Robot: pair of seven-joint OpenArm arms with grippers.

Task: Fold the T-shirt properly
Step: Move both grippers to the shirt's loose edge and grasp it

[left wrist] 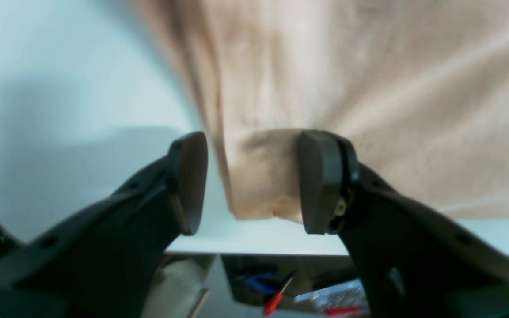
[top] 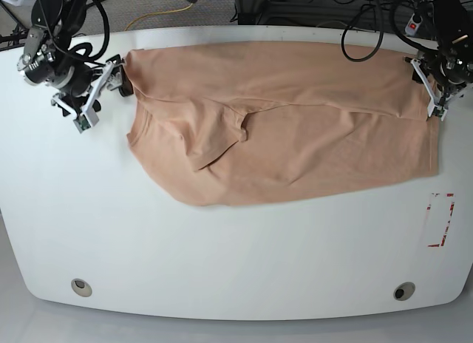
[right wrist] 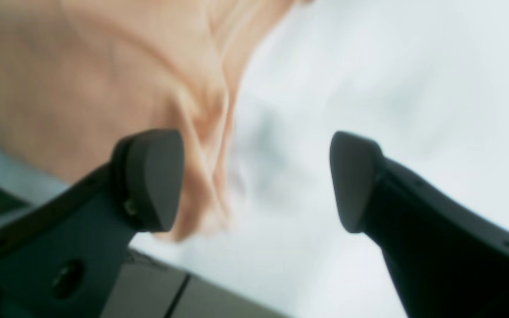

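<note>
The peach T-shirt [top: 295,136] lies partly folded across the far half of the white table [top: 222,254], its top layer doubled over lengthwise. At the shirt's right end, my left gripper [top: 431,95] stands open. In the left wrist view a corner of the T-shirt [left wrist: 325,66] sits between the fingers of that gripper [left wrist: 254,185], against the right pad [left wrist: 318,181]. My right gripper [top: 122,80] is at the shirt's far left corner. In the right wrist view it [right wrist: 252,181] is open, with the T-shirt [right wrist: 82,79] edge just inside the left pad [right wrist: 155,176].
A red-outlined rectangle [top: 441,219] is marked on the table near the right edge. Two round holes [top: 81,287] [top: 403,290] sit near the front edge. Cables lie behind the table. Red-handled tools [left wrist: 274,302] lie below the table edge in the left wrist view.
</note>
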